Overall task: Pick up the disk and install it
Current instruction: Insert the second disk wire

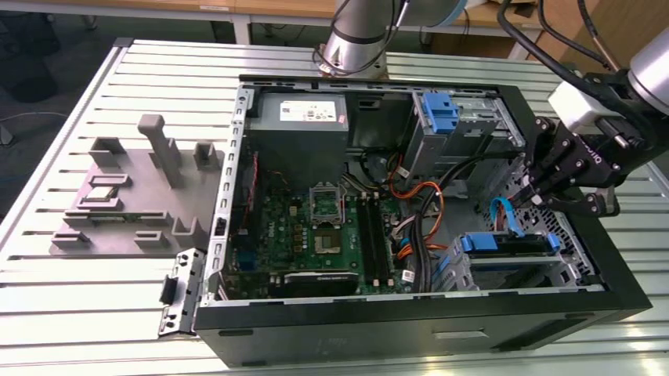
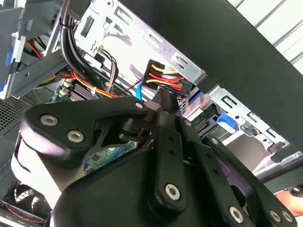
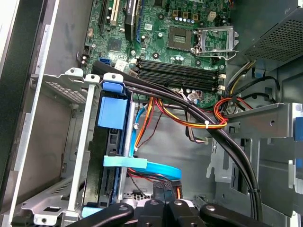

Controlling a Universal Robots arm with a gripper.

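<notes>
Exterior view: takes in the whole open computer case (image 1: 418, 333) lying on a slatted metal table (image 1: 84, 313). Grey fixture blocks (image 1: 136, 196) stand on the table at the exterior view's left. The arm reaches in from the exterior view's right, and the gripper (image 1: 559, 196) hangs just above the lower drive cage (image 1: 522, 274).
First wrist view: looks straight into the case at the green motherboard (image 3: 189, 42), a bundle of black cables (image 3: 213, 137) and a light-blue flat cable (image 3: 156, 166) crossing the cage.
Second wrist view: shows the gripper's black linkage close up, with a plug of red and yellow wires (image 2: 163, 78) beyond it.
Disk location: the disk (image 1: 507, 243) sits in the lower drive cage, between its metal rails, apart from the gripper.
Disk look: edge-on, a blue strip of carrier over a dark body; in the first wrist view (image 3: 112, 111) its blue end piece faces the motherboard.
Other blue part: an upright blue bracket (image 1: 444, 113) stands on the upper cage.
Jaws: almost together.
</notes>
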